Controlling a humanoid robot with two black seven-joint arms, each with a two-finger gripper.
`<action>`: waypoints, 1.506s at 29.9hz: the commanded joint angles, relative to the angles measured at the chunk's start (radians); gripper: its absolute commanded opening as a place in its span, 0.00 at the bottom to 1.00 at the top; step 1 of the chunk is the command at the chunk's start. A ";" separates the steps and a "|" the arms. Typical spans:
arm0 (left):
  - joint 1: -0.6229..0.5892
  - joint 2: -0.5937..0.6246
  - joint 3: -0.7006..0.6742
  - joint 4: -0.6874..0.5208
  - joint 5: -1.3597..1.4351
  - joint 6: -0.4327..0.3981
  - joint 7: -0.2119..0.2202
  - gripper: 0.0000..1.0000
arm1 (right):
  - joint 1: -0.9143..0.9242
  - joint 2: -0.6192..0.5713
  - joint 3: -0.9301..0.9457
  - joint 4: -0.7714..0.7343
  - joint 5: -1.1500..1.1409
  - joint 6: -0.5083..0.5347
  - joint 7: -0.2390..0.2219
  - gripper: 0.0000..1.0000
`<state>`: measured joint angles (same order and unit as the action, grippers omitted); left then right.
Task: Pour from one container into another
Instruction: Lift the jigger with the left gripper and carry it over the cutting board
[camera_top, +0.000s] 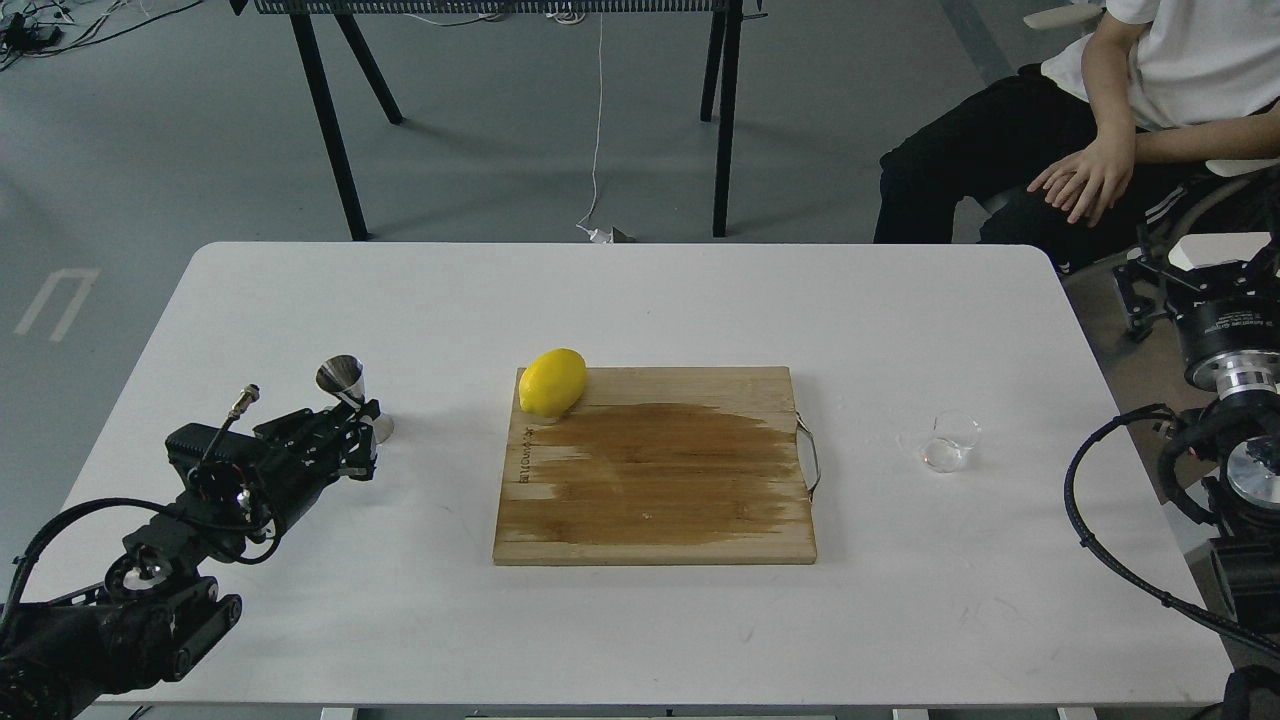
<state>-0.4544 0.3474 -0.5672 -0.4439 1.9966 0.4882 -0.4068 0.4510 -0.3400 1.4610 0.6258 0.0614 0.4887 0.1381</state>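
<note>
A smooth white table (640, 620) with rounded corners fills the view. At its near left the left arm, black and jointed with looping cables, reaches in; the left gripper (362, 428) sits at the jigger (350, 392), its dark fingers against the lower cone, though whether they are clamped on it or merely beside it cannot be told. The jigger, shiny steel and hourglass-shaped, leans with its open upper cone tipped to the left. At centre lies a square wooden board (655, 480), pale at the edges with a broad dark wet-looking stain across its grain and a thin wire handle on its right side. A glossy yellow lemon (552, 382) rests on the board's far left corner. Well to the right of the board stands the cup (950, 441), small, clear, thin-rimmed glass, upright on the bare table. The right arm's black and metal joints show at the right edge; its gripper is in view. Beyond the table, a seated person (1120, 120) in a white shirt rests a hand on a knee.
</note>
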 joint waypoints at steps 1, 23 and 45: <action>-0.027 0.002 -0.002 -0.027 -0.001 0.001 -0.001 0.09 | -0.003 -0.001 0.002 0.000 0.000 0.000 0.000 1.00; -0.348 0.010 0.136 -0.320 0.185 -0.060 0.003 0.09 | -0.046 -0.051 0.013 -0.008 0.002 0.000 0.000 1.00; -0.303 -0.306 0.403 -0.208 0.185 -0.126 0.117 0.09 | -0.054 -0.080 0.025 -0.014 0.000 0.000 0.000 1.00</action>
<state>-0.7810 0.0447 -0.1645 -0.6750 2.1818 0.3619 -0.2957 0.3973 -0.4199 1.4863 0.6120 0.0628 0.4887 0.1380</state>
